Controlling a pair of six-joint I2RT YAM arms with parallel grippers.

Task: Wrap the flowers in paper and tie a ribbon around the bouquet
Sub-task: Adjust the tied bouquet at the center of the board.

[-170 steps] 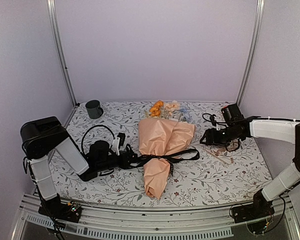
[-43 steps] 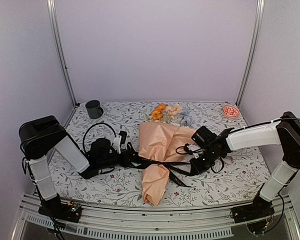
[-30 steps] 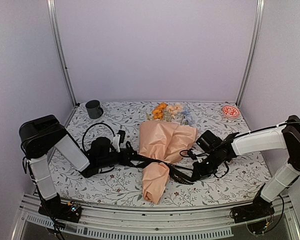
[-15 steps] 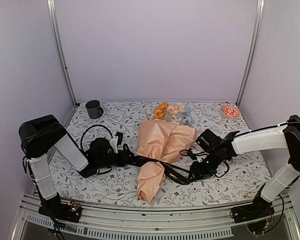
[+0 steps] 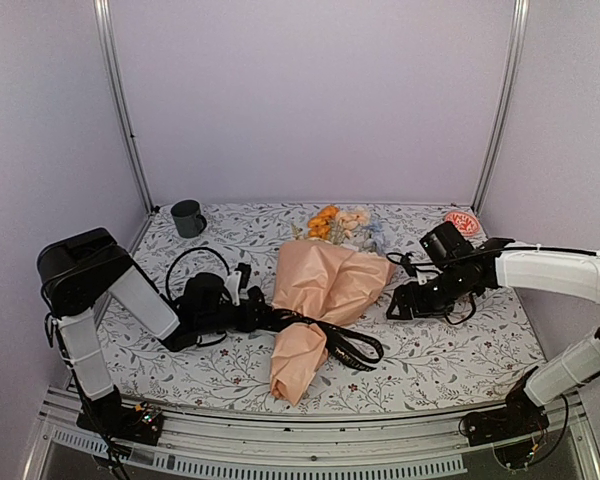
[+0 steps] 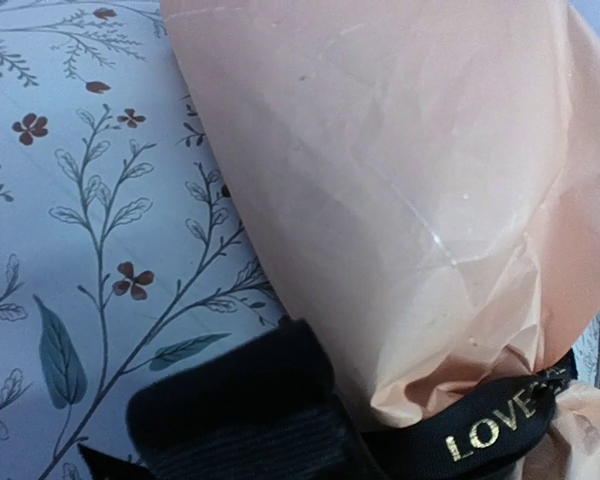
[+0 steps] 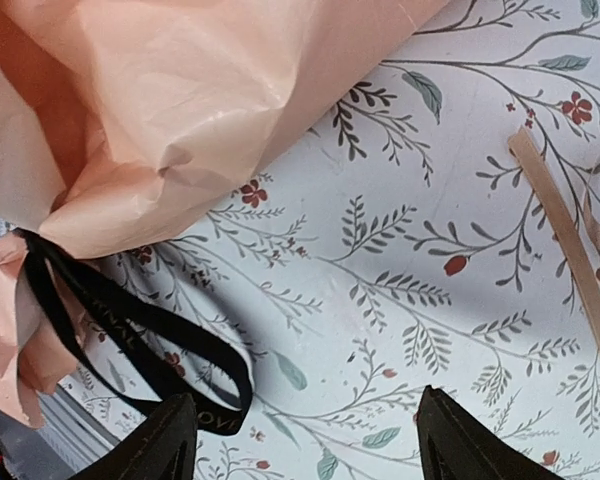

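The bouquet lies across the middle of the table, its flowers point(image 5: 338, 222) sticking out of the far, wide end of the peach-orange paper point(image 5: 320, 285) point(image 6: 400, 180) point(image 7: 180, 110). The black ribbon point(image 5: 352, 350) point(image 6: 490, 435) point(image 7: 216, 421) circles the cone's narrow waist, and its loose loops lie on the cover to the right. My left gripper point(image 5: 263, 318) is pressed against that waist; only one black finger point(image 6: 235, 395) shows, next to the ribbon. My right gripper point(image 5: 395, 305) point(image 7: 315, 445) hangs open above the cover, right of the bouquet, with nothing between its fingers.
A dark mug point(image 5: 188, 217) stands at the back left. A small red round thing point(image 5: 462, 222) lies at the back right. A thin tan cord point(image 7: 565, 240) lies on the floral cover point(image 5: 430, 360) under the right arm.
My right gripper has opened, let go of the ribbon and drawn back and to the right. The ribbon's loops have dropped onto the cover. The cone's narrow end has shifted slightly left.
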